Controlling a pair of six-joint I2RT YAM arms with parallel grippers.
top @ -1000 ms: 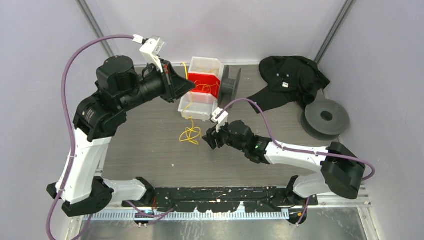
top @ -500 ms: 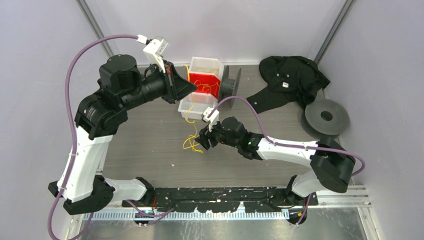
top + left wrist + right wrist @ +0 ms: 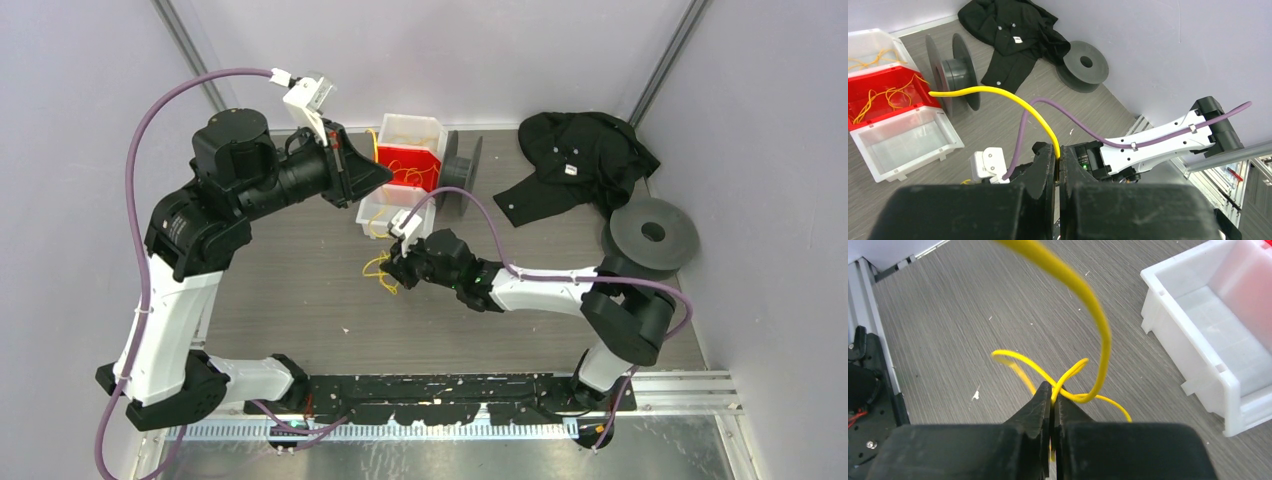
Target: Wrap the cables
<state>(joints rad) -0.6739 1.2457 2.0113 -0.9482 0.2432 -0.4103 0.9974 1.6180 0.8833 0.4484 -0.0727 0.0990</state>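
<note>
Yellow cable point(image 3: 378, 268): thin, bright yellow, glossy and string-like. I see it in small loose loops above the grey table point(image 3: 300, 300), at about 9 o'clock from the table's centre in the top view, just below the white bin point(image 3: 395, 215).
Cable form, right wrist view: two strands cross in an X above the tabletop, and a third strand point(image 3: 1100, 335) arcs up and out of the top of the view.
Right gripper point(image 3: 1053, 390): my read is fingers pressed nearly together, pinching the cable at the crossing, low over the table.
Left gripper point(image 3: 1058, 150): raised, fingers closed on the same yellow cord. A length of it point(image 3: 998, 91) curves out toward 10 o'clock and ends in front of the upright spool point(image 3: 950, 72).
Bins: white bin nearest, then a red bin point(image 3: 408, 165), then a clear bin point(image 3: 410, 130), stacked toward 12 o'clock.
Loose yellow cords point(image 3: 883, 97): tangled in the red bin, with more in the clear one.
Flat spool point(image 3: 650, 235): dark grey, at 3 o'clock.
Black garment point(image 3: 585, 155): crumpled, at 2 o'clock.
</note>
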